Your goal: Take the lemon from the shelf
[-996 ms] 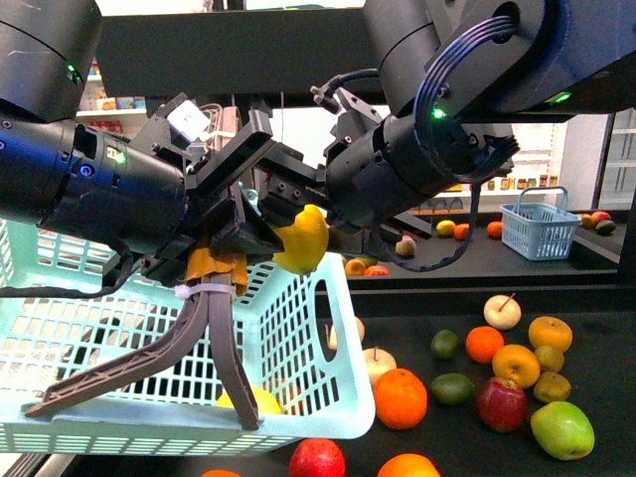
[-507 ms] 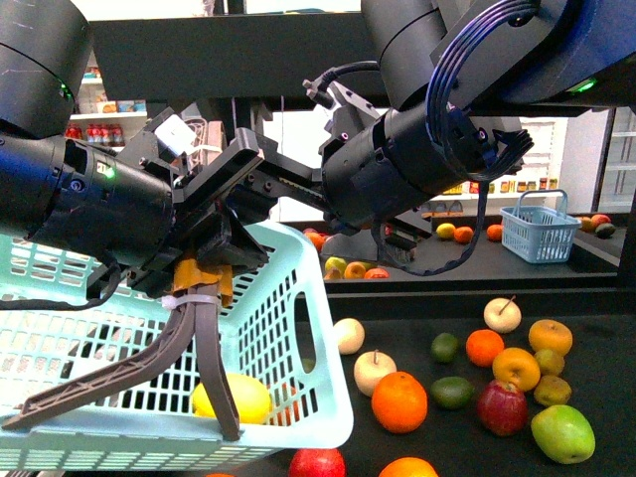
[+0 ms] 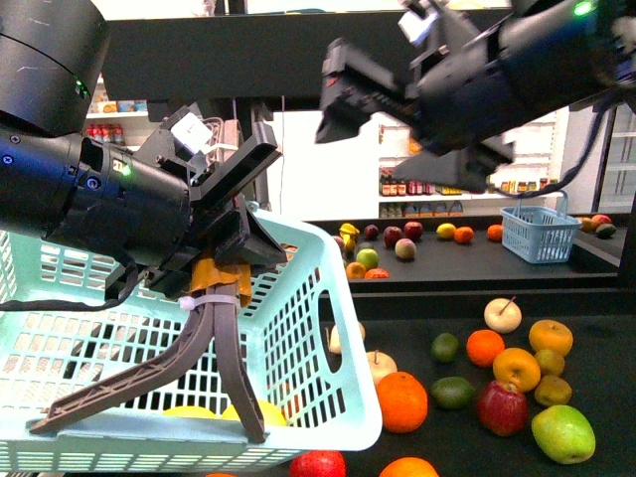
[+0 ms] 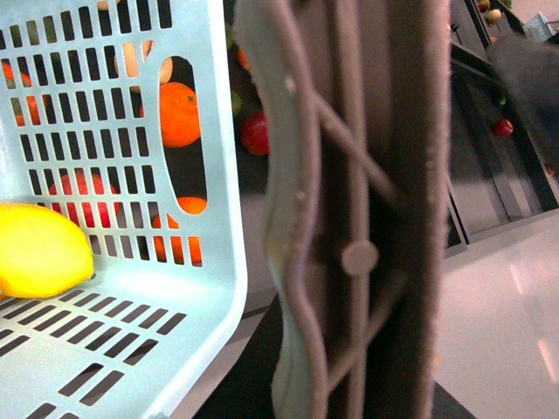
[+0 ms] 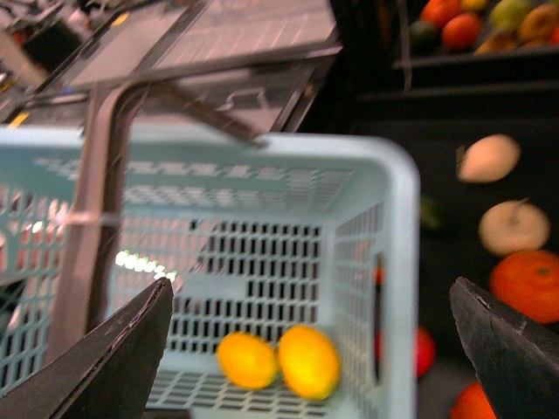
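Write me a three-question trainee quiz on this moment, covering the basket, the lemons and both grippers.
1. True or false: the right gripper is holding a lemon.
2. How many lemons lie in the light blue basket? A: one. B: two. C: four.
3. Fill in: the left gripper is shut on the basket's grey ____.

Key
1. False: it hangs open and empty above the basket.
2. B.
3. handle.
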Tool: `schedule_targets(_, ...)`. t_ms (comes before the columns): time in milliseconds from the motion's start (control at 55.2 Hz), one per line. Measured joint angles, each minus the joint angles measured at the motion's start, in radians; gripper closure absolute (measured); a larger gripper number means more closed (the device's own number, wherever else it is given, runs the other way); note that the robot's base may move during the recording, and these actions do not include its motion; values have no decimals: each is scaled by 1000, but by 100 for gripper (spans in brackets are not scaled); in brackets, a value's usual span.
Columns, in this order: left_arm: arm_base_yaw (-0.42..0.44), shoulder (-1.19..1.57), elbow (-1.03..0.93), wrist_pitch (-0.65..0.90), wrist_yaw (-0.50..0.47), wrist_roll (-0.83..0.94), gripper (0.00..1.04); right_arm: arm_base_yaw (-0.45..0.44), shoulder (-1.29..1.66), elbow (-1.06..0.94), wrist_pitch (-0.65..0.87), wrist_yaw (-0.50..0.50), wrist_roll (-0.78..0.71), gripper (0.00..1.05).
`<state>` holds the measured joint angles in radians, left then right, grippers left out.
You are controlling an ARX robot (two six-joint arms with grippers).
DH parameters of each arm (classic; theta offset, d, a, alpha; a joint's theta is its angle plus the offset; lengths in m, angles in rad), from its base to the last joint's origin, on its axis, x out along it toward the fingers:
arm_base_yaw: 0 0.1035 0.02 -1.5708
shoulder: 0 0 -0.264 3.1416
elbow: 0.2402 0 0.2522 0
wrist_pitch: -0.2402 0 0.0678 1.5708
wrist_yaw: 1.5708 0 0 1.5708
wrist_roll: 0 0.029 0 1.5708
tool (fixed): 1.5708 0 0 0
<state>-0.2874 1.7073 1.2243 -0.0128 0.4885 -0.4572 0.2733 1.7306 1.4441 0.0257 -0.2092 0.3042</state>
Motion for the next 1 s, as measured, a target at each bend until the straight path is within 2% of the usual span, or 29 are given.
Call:
schedule_targets(163,0,0,0,0,-3,0,94,-158,-66,-92,101,33,-45,8)
schedule_targets(272,0,0,0,0,-8,1,94,-227,-121,-203,208,58,-77,8)
schedule_targets(507,-1,0,0,0,-8,1,94,-284,-422,-542,422,146,-166,8)
schedule_targets(652,0,0,0,0,-6,0,94,-291,-754,-787,335,146,-166,8)
schedule_targets(797,0,0,0,0,-9,1,94,-297,-957,-916,241,184,-150,8)
schedule_targets(996,0,0,0,0,-8,1,94,-276,-1231,-1118,127,206,-267,39)
